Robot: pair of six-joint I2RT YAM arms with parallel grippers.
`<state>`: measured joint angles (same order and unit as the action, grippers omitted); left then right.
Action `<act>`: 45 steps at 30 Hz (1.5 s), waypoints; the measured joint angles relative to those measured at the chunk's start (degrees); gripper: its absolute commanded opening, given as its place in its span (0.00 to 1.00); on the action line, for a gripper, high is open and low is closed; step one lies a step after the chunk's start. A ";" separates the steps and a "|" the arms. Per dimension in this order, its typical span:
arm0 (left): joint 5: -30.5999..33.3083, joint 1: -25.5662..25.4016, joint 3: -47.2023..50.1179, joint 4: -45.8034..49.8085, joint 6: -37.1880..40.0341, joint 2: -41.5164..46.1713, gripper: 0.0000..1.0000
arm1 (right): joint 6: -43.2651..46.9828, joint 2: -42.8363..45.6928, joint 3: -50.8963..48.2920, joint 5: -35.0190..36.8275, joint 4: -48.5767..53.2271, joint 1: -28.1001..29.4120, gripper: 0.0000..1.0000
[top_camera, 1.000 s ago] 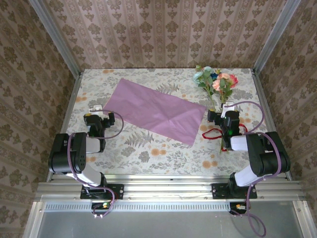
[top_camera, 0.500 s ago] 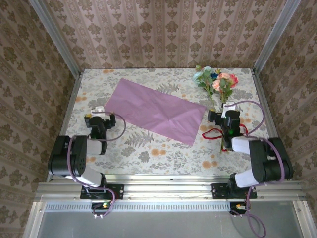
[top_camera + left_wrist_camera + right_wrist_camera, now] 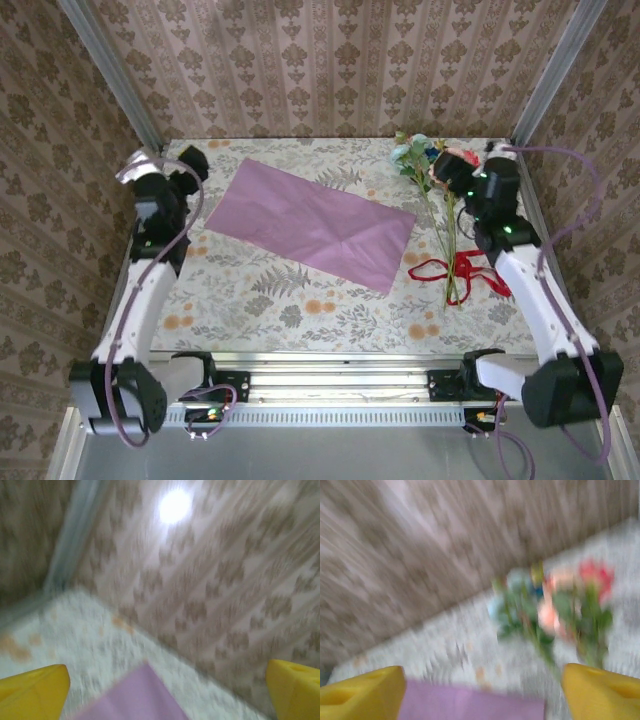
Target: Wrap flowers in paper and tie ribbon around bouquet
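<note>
While the left end effector (image 3: 162, 690) hangs wide and empty by the left corner of the paper (image 3: 315, 222), flat on the counter (image 3: 250, 300), the flowers (image 3: 432, 165) lie far right, stems crossing the ribbon (image 3: 455, 270). The right end effector (image 3: 480, 692), also wide, hovers over their heads; a grasp there would close on air.

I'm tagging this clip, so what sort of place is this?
Probably a robot test booth dressed up as a home: wallpapered walls on three sides, a floral tablecloth, and a metal rail along the near edge.
</note>
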<state>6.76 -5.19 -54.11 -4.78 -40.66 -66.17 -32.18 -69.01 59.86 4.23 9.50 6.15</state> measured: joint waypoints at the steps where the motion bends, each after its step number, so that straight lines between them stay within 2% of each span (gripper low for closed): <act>1: -1.38 -2.19 -1.60 4.04 -2.45 -2.78 1.00 | -0.02 -2.56 1.03 0.00 3.67 2.19 0.65; 6: -7.50 -16.96 -4.17 23.17 -13.42 -13.92 1.00 | 2.99 -14.16 4.90 -3.63 18.18 13.75 0.52; 9: -9.88 -22.01 -5.27 31.61 -17.84 -18.82 1.00 | 3.58 -18.56 5.29 -5.70 22.62 16.76 0.45; 11: -11.26 -23.21 -6.56 34.73 -19.85 -21.88 1.00 | 3.50 -21.03 5.35 -7.04 24.28 17.94 0.43; 14: -13.51 -22.80 -8.28 36.89 -21.55 -25.42 0.99 | 3.56 -24.68 6.19 -9.05 26.14 18.88 0.41; 16: -15.26 -21.70 -9.07 36.87 -21.57 -27.08 0.90 | 3.98 -26.95 7.56 -9.46 26.99 18.86 0.40; 20: -19.74 -17.88 -9.29 33.86 -21.31 -30.27 0.63 | 5.20 -31.52 10.36 -9.46 27.78 18.40 0.33; 27: -24.59 -12.28 -8.07 24.17 -22.64 -35.85 0.48 | 5.44 -37.77 11.30 -9.70 28.70 18.05 0.32; 34: -26.40 -10.05 -11.65 22.23 -21.92 -41.77 0.37 | 5.40 -40.46 11.82 -12.48 29.55 18.99 0.32; 38: -26.58 -7.82 -13.99 22.32 -20.37 -43.23 0.27 | 4.74 -40.30 11.13 -14.16 29.44 22.27 0.34; 45: -28.26 -5.46 -19.89 22.40 -15.69 -45.79 0.24 | 3.65 -38.38 9.66 -16.55 29.79 29.51 0.46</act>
<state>-21.50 -10.66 -74.00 17.63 -56.36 -111.96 -28.53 -107.39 69.52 -12.32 39.29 35.66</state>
